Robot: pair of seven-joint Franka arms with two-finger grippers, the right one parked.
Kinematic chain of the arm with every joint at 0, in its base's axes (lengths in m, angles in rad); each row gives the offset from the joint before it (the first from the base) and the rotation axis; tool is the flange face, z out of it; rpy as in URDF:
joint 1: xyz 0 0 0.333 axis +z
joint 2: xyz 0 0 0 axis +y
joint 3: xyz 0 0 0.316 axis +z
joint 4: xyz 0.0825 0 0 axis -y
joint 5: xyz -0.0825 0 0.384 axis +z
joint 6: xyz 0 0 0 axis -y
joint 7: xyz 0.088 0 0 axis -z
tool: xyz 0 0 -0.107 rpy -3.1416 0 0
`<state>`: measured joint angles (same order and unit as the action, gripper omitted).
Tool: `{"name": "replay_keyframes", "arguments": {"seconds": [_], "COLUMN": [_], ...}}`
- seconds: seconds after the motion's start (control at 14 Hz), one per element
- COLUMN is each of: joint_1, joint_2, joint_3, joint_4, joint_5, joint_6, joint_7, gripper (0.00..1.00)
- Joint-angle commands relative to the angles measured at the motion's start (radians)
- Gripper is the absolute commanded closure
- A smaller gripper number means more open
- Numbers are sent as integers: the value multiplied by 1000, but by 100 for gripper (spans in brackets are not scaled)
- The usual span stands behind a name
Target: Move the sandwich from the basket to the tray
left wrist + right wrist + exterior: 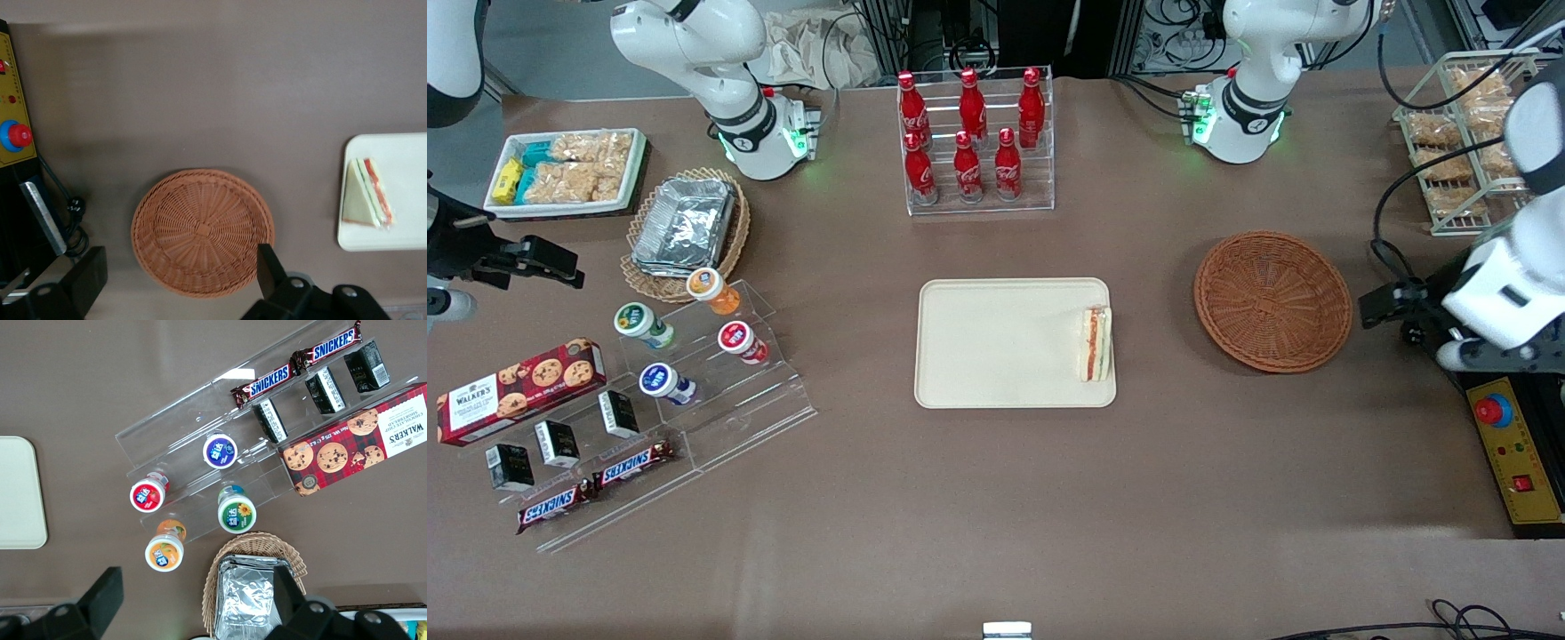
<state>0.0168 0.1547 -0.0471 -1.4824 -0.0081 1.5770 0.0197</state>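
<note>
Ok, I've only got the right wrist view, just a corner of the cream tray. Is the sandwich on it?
Observer: Yes, the sandwich lies on the tray, at its edge nearest the wicker basket.
Operator: Anything in that basket?
Observer: No, it holds nothing.
Operator: And where's the left gripper?
Observer: The left gripper hovers beside the basket, toward the working arm's end, jaws open.

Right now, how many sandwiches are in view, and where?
1. The sandwich lies on the tray, at its edge nearest the empty basket. The gripper, open, hovers beside the basket.
</note>
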Motion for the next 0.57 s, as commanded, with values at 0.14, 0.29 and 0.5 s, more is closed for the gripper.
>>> {"name": "replay_keyframes", "arguments": {"seconds": [0.14,0.29,0.5], "joint_1": [5,5,5], "joint_2": [-72,-75,-73], "joint_3": [15,16,15], "joint_4": [-10,-6,-6], "joint_5": [-10,-9,-9], "joint_6": [-54,-54,-54], "joint_7": [75,71,43], "gripper": [0,0,0]}}
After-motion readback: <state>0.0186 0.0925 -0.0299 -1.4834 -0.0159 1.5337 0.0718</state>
